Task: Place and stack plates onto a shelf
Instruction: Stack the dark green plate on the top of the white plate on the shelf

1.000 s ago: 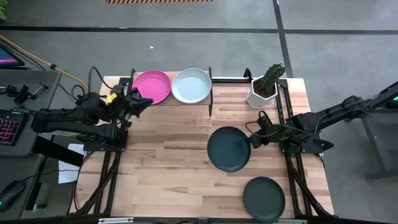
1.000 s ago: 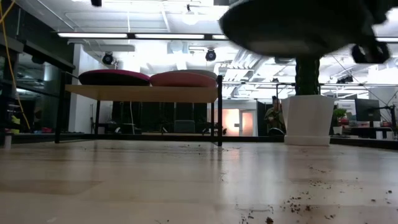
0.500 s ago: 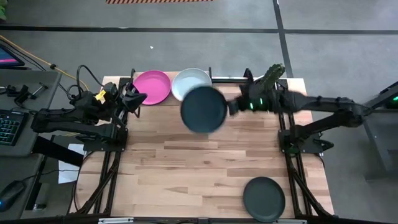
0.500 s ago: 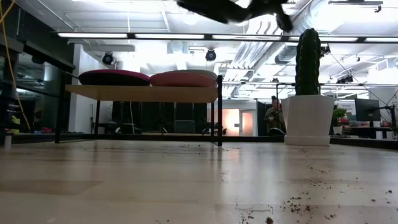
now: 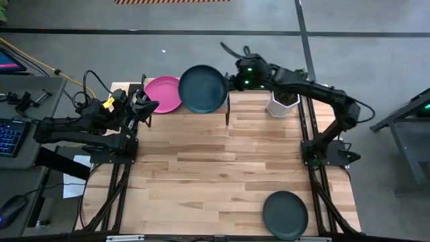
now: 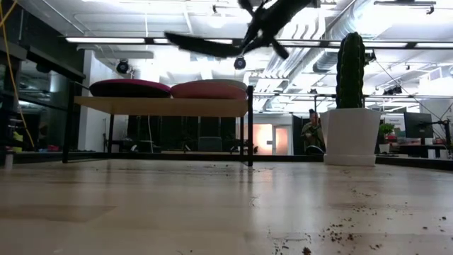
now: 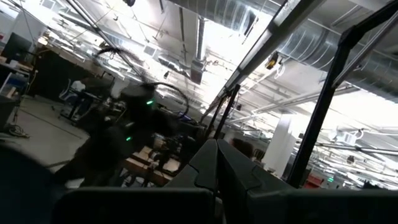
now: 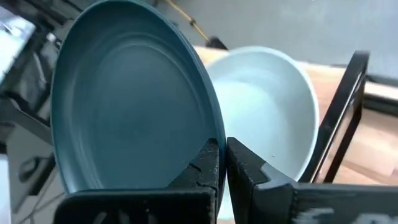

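The right gripper [image 5: 232, 82] is clamped on the rim of the dark teal plate [image 5: 202, 89], holding it in the air above the shelf [image 6: 163, 106], over the pale mint-white plate [image 8: 264, 106]. The magenta plate [image 5: 162, 93] lies on the shelf beside that. The left gripper [image 5: 149, 107], fingers together and holding nothing, waits just off the shelf's magenta end. A dark grey-green plate [image 5: 285, 214] sits on the worktop [image 5: 201, 175], well apart from the shelf

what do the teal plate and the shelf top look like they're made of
Round dark teal plate: probably matte plastic or melamine, given its smooth, even surface with soft sheen and faint concentric rings; ceramic is possible. Small raised shelf's top: light wood, pale tan board edge, on a thin black frame.
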